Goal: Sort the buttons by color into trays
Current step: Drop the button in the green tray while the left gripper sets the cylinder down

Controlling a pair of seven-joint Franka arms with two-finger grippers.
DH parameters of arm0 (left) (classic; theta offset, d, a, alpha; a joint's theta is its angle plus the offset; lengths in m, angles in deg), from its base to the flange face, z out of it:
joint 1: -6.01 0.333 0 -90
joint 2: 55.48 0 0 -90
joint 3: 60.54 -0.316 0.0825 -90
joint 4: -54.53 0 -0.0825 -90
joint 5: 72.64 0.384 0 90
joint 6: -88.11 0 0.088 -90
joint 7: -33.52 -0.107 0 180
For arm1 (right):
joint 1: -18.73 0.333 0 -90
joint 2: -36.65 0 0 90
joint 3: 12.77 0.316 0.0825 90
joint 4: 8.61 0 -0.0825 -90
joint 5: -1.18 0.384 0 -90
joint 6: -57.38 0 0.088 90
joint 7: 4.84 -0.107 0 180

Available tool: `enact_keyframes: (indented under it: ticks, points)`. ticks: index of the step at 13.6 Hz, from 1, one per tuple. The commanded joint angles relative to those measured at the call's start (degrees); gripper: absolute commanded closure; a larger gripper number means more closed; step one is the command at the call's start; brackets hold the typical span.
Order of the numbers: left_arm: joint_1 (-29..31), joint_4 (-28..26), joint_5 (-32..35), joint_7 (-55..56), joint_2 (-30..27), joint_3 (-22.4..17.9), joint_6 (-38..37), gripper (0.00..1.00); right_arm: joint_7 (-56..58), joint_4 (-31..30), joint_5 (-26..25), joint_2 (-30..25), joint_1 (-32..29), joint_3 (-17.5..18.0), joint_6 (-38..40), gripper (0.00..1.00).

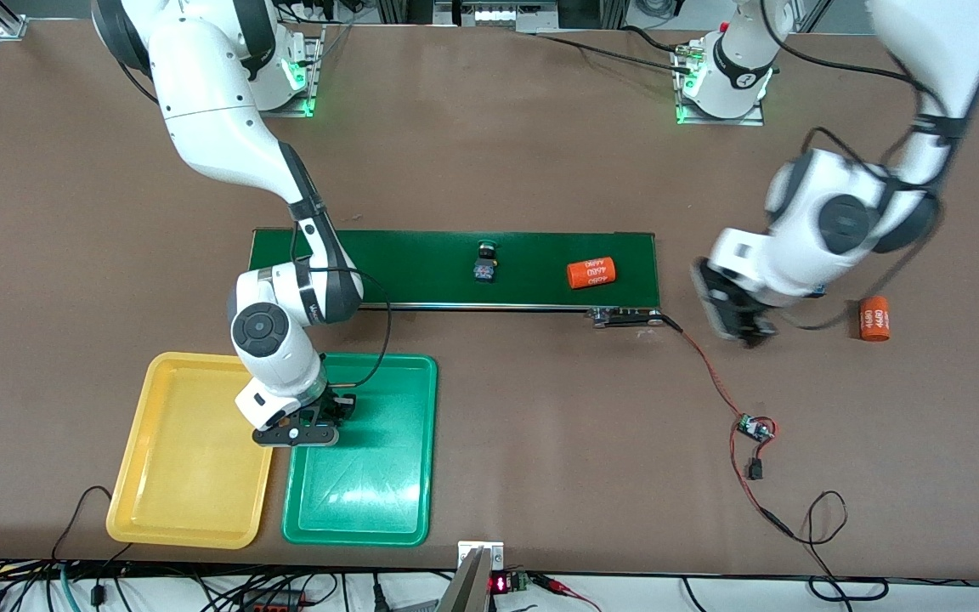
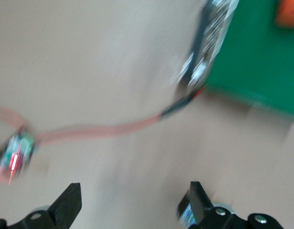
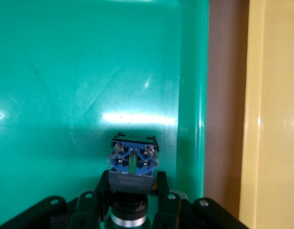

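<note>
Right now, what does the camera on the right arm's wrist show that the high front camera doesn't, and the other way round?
Only the right wrist view shows the button clamped in the right gripper, blue-grey base up. Only the front view shows the conveyor belt, another button, two orange cylinders and the open left gripper over bare table. Both show the green tray beside the yellow tray.

We see two arms with glossy white shells, dark grey joint bands and round grey caps. Black cables run along both. The right gripper (image 3: 132,210) has black fingers with bright screws at 6 o'clock; the left gripper (image 2: 132,205) has black fingers (image 2: 68,202).
</note>
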Motion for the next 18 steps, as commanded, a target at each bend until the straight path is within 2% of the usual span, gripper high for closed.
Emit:
enact_keyframes:
  ticks: [1, 2, 3, 5, 7, 11, 13, 15, 16, 18]
  points:
    - [4.2, 1.8, 0.5, 0.9, 1.9, -4.5, -0.2, 0.0, -0.3, 2.0, 1.1, 0.9, -0.1, 0.0, -0.4, 0.28]
    - [6.4, 3.3, 0.2, 1.8, 3.5, -6.6, -0.2, 0.0, -0.3, 2.0, 1.2, 0.9, -0.2, 0.0, -0.4, 0.16]
    - [8.6, 5.3, -0.8, 3.3, 5.1, -7.6, -0.6, 0.0, 0.0, 2.0, 1.3, 0.7, -0.2, 0.0, -0.4, 0.0]
    - [11.4, 6.9, -4.3, 8.5, 6.5, -10.5, -0.5, 0.0, 0.2, 1.9, 1.4, -0.5, 0.5, 0.3, 0.6, 0.0]
    - [11.3, 8.6, -4.9, 13.3, 8.4, -13.1, -0.3, 0.0, -4.2, 1.5, 1.4, -3.6, 1.3, 2.6, 7.1, 0.0]
    - [12.4, 8.8, -6.9, 15.9, 11.5, -17.6, -0.3, 0.0, -15.6, 1.6, 1.3, -6.9, 5.2, 3.7, 16.9, 0.0]
    - [13.7, 8.8, -10.0, 15.7, 13.6, -17.7, -0.3, 0.0, -21.1, 1.3, 1.3, -8.8, 5.5, 6.2, 21.5, 0.0]
    - [13.8, 8.3, -9.9, 15.8, 14.2, -17.7, -0.2, 0.0, -21.8, -2.5, 1.2, -12.0, 6.3, 6.9, 22.1, 0.0]
    - [13.8, 8.2, -9.8, 15.8, 14.2, -17.7, -0.3, 0.07, -21.8, -5.9, 1.1, -14.5, 6.9, 7.1, 21.3, 0.0]
    - [13.7, 7.5, -9.5, 14.7, 14.0, -17.8, -0.5, 0.69, -23.8, -13.5, 1.0, -19.4, 8.8, 7.2, 18.6, 0.0]
